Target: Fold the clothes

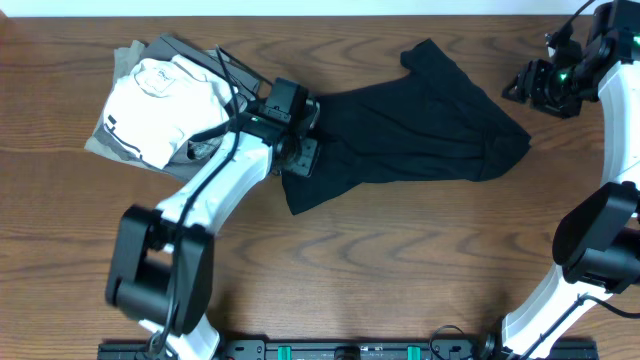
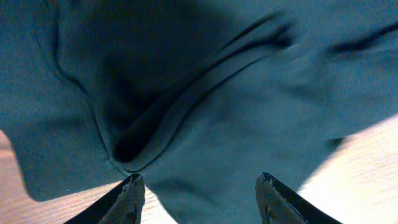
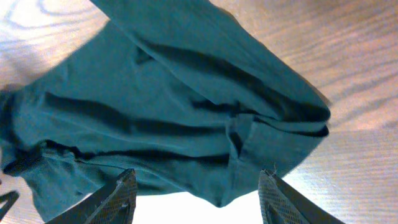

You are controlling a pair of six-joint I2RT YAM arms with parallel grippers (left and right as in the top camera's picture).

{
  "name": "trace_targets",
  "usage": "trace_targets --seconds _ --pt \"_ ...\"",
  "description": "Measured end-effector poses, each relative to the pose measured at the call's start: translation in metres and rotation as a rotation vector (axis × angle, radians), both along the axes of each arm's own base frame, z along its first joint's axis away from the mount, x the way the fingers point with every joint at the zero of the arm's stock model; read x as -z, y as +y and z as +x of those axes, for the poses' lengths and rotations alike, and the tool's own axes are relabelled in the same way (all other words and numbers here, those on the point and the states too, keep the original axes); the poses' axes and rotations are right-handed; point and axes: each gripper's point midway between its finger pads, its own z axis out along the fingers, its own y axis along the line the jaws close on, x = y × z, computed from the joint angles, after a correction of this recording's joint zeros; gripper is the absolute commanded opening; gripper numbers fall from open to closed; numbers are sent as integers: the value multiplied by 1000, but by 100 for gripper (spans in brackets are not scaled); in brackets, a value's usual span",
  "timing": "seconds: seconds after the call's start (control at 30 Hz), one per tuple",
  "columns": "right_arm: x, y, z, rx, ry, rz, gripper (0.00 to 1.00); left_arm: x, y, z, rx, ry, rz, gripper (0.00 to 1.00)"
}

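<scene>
The black shirt (image 1: 410,125) lies crumpled across the middle of the table, stretching from the left gripper to the right. My left gripper (image 1: 305,140) hovers over its left end with jaws open (image 2: 199,186); in the left wrist view a seamed fold of the shirt (image 2: 186,112) lies just ahead of the fingertips. My right gripper (image 1: 520,88) is open and empty above the table at the far right, apart from the shirt's right end. In the right wrist view the open jaws (image 3: 196,190) frame the shirt's bunched edge (image 3: 186,112). No logo shows.
A folded white garment (image 1: 165,95) lies on folded grey garments (image 1: 125,145) at the back left, close to my left arm. Bare wood table (image 1: 400,260) lies in front of the shirt.
</scene>
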Motion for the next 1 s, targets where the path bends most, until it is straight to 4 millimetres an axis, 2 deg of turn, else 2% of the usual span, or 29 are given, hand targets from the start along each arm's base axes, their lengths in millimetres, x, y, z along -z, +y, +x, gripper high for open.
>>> trace_targets --seconds 0.07,0.2,0.33,0.43,0.6,0.67,0.7,0.87,0.93,1.0 --pt "5 -1 -1 2 5 -7 61 9 9 0 -21 20 17 59" --pt "11 -3 0 4 7 -14 61 8 21 7 -56 5 28 57" --pt "12 -4 0 6 6 -20 61 8 23 7 -60 5 30 57" --pt "13 -4 0 6 8 -22 61 11 22 7 -63 15 28 42" --pt "13 -4 -1 7 14 -22 61 28 20 2 -65 64 22 15" --pt "13 -4 -1 7 14 -22 61 31 19 1 -59 71 21 6" --pt "13 -4 -2 7 15 -22 61 30 19 1 -57 71 20 6" --pt "13 -4 -1 7 10 -24 65 19 19 1 -45 52 14 6" --pt "13 -5 0 5 7 -26 65 2 19 0 -45 24 4 6" --pt "13 -6 1 7 3 -35 65 -27 19 0 -44 -35 -17 6"
